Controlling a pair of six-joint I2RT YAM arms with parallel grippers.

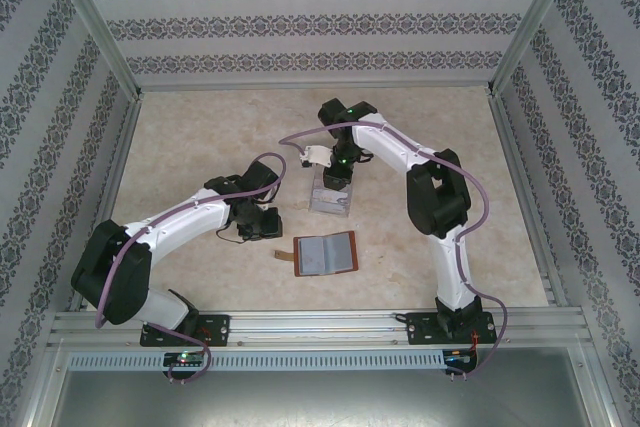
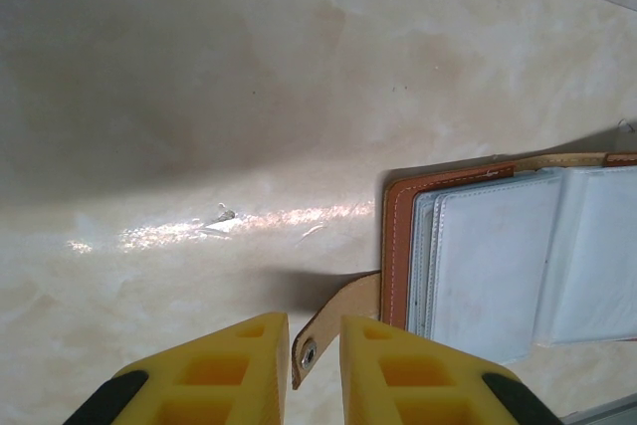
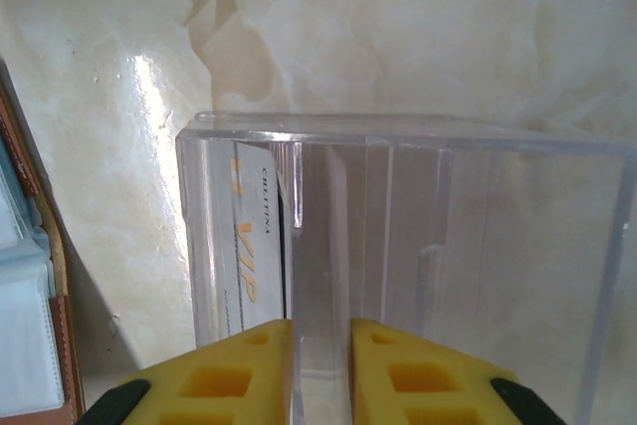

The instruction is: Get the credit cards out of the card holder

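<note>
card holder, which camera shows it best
Top external: the whole card holder lies open on the table. Left wrist gives a close view of its tab side, cut off at the right. Right wrist catches a sliver at its left edge.

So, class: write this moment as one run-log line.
left gripper: above card holder tab, part open | right gripper: at clear tray, grip unclear | card: in tray

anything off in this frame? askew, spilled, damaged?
Nothing spilled or damaged. The card holder lies open, slightly rotated; its side tab lies below the fingers of the left end effector. One credit card stands on edge in the clear tray, in its end slot.
</note>
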